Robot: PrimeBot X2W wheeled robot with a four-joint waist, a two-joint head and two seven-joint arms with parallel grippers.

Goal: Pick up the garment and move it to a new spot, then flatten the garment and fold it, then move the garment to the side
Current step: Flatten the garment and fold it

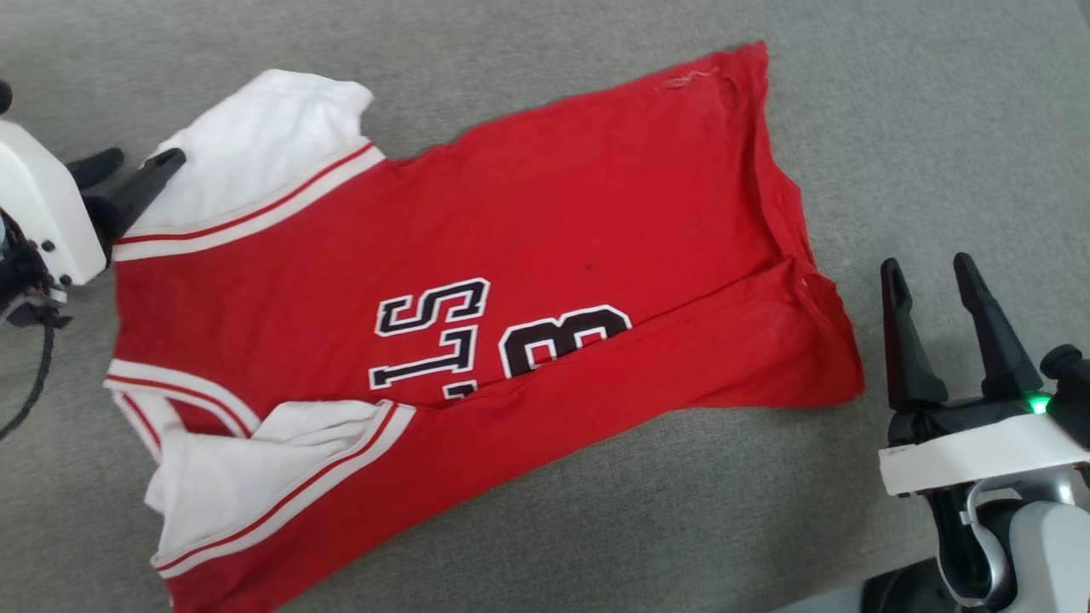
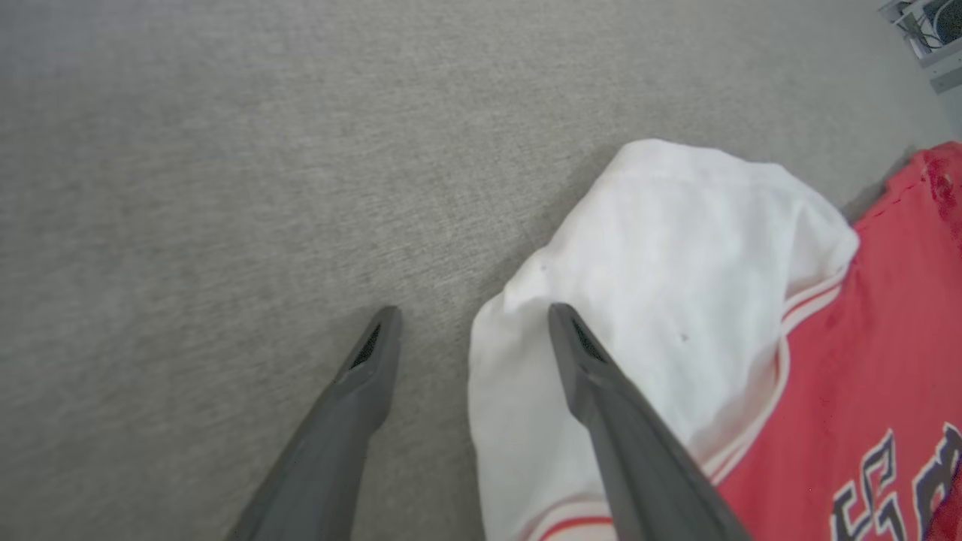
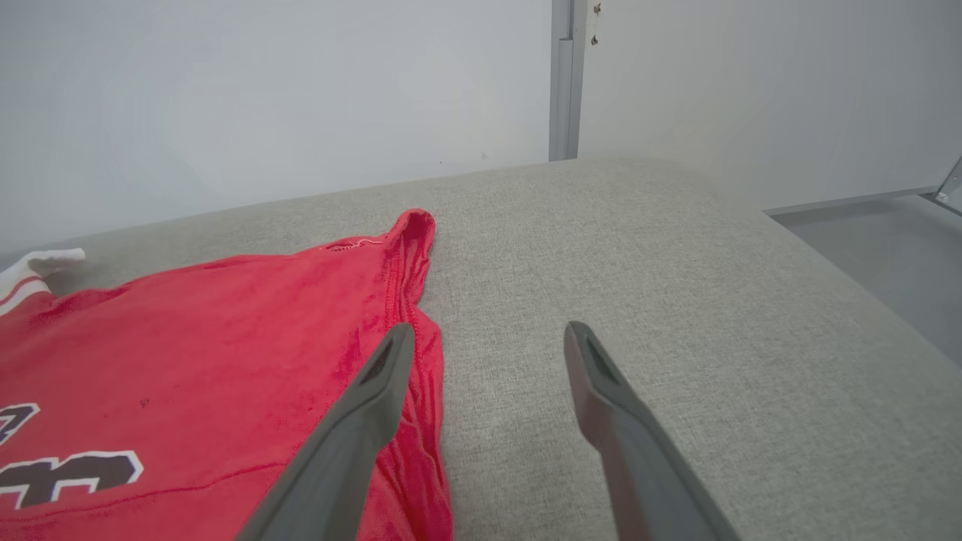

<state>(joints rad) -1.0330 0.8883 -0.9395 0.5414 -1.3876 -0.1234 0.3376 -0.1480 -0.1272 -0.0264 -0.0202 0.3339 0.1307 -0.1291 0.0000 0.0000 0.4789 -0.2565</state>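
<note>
Half a print (image 1: 464,345) on the garment (image 1: 545,204): "LLS", "3" (rest under a fold)

From the head we look steeply down on the garment (image 1: 545,221) spread over grey cloth (image 1: 937,128); our left wrist view hangs close above the white sleeve (image 2: 661,263), facing down; our right wrist view sits low beside the hem (image 3: 409,255), looking nearly level toward a wall (image 3: 263,98); all three share the garment.

1. Grey padded surface (image 1: 928,119) past the garment (image 1: 553,213), hem end: wide open, easy pass.
2. Below its folded side, same deal.
3. Tight by its upper sleeve, the left gripper (image 1: 149,156) sits right there.
</note>
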